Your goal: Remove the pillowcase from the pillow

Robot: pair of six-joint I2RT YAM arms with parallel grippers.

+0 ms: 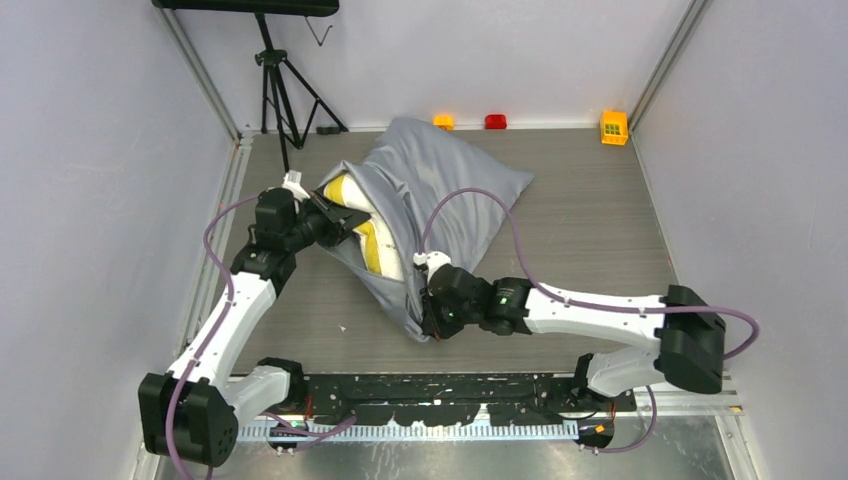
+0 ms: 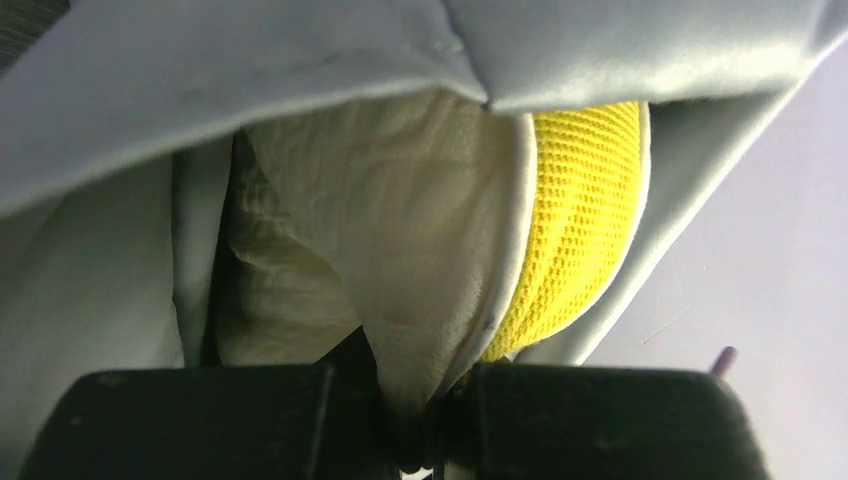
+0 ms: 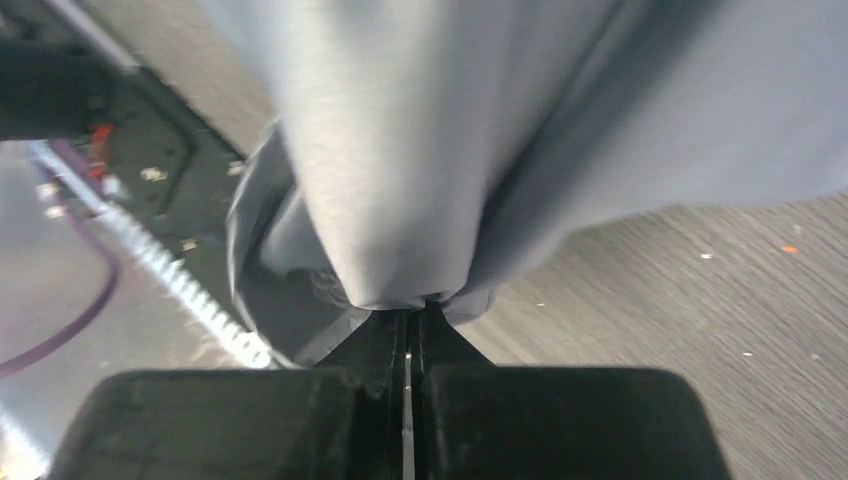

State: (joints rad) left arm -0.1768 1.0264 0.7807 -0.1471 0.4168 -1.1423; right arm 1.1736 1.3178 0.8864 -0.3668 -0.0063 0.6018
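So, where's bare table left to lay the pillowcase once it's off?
Widest free patch: the right half of the table, bordered by the pillowcase, the right arm and the yellow brick. A smaller one lies near-left, between the left arm and the right gripper. Crowded centre-left, around the pillow and left gripper.

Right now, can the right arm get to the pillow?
Yes, it's within reach, but the right claw is shut on the pillowcase, whose cloth covers the pillow on that side; the left claw holds the bare end.

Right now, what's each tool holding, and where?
The left tool pinches the pillow by its white corner; right tool pinches the pillowcase by a bunched fold.
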